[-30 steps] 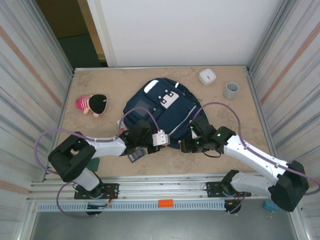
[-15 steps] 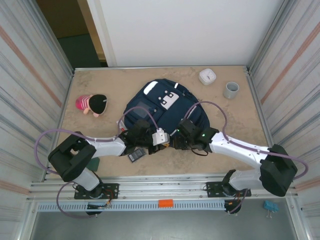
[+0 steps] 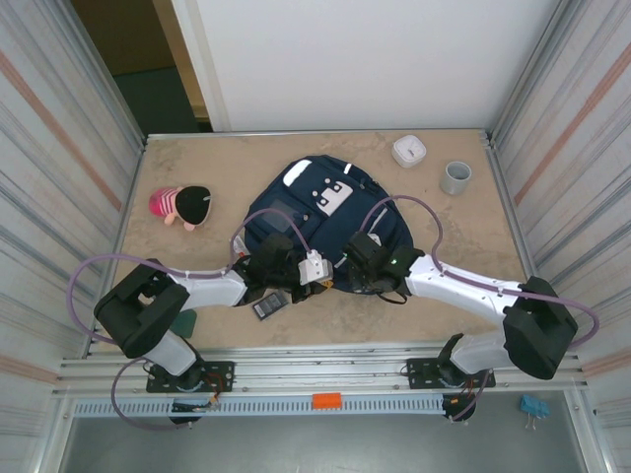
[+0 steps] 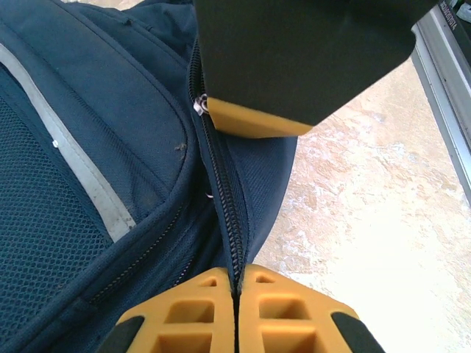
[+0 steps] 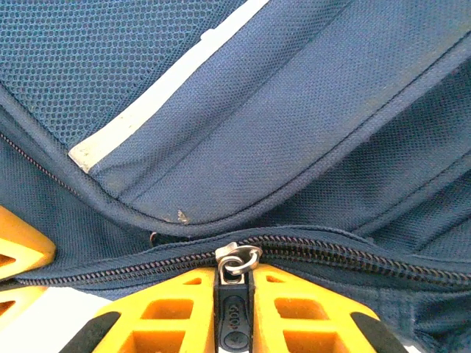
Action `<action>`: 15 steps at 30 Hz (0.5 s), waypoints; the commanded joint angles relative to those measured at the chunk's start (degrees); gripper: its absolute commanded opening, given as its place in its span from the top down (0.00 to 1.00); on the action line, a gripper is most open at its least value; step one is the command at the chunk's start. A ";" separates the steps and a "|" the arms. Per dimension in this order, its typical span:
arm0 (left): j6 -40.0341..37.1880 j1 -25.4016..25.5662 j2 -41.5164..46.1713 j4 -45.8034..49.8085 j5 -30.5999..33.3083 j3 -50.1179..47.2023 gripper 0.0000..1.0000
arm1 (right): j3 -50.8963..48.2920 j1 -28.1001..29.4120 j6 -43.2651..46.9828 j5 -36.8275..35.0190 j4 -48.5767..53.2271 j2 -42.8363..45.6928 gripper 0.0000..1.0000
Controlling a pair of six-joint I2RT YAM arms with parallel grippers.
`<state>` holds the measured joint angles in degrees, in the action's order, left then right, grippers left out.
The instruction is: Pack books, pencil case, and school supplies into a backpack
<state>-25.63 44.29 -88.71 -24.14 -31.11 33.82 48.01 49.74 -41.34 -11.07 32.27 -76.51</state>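
- Top external view: the backpack (image 3: 330, 212) lies flat in the middle of the table (image 3: 217, 163), front pockets facing up. Both arms reach in to its near edge, their wrists close together.
- Left wrist view: the left gripper (image 4: 237, 294) is closed. Its yellow fingers are pressed together on the backpack's fabric right at the zipper (image 4: 221, 191), which runs up and away from between them.
- Further along that zipper, a yellow finger of the other arm sits against the seam.
- Right wrist view: the right gripper (image 5: 233, 285) is clamped on the black zipper pull (image 5: 231, 316). The slider's metal ring (image 5: 237, 257) sits just above the fingertips.
- A white reflective strip (image 5: 162, 110) crosses the blue mesh above the seam.
- On the table, a black rectangle with a grey panel (image 3: 268, 306) lies just beside the backpack's near-left edge, below the left arm.
- A dark green book (image 3: 187, 321) shows one corner by the left arm's lower link, well apart from the backpack.
- A pink-and-black plush toy (image 3: 182, 205) lies left of the backpack. A white round device (image 3: 409, 150) and a grey cup (image 3: 455, 177) stand at the far right.
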 commanded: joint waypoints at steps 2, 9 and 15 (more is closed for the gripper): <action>-0.26 -0.88 1.87 -0.31 -1.42 -0.69 1.00 | 0.27 -1.95 0.69 -3.63 4.97 2.08 0.91; -0.32 -1.01 2.07 0.08 -1.31 -0.36 1.00 | -0.69 -4.21 2.57 1.38 3.67 2.20 0.85; -0.21 -1.04 2.22 -0.24 -1.61 -0.25 1.00 | -1.82 -4.25 3.37 6.11 -0.89 1.09 0.70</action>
<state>-25.63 43.92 -88.64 -23.86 -31.11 33.82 47.13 45.82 -38.98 -6.76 32.34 -75.24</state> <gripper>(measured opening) 0.065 0.288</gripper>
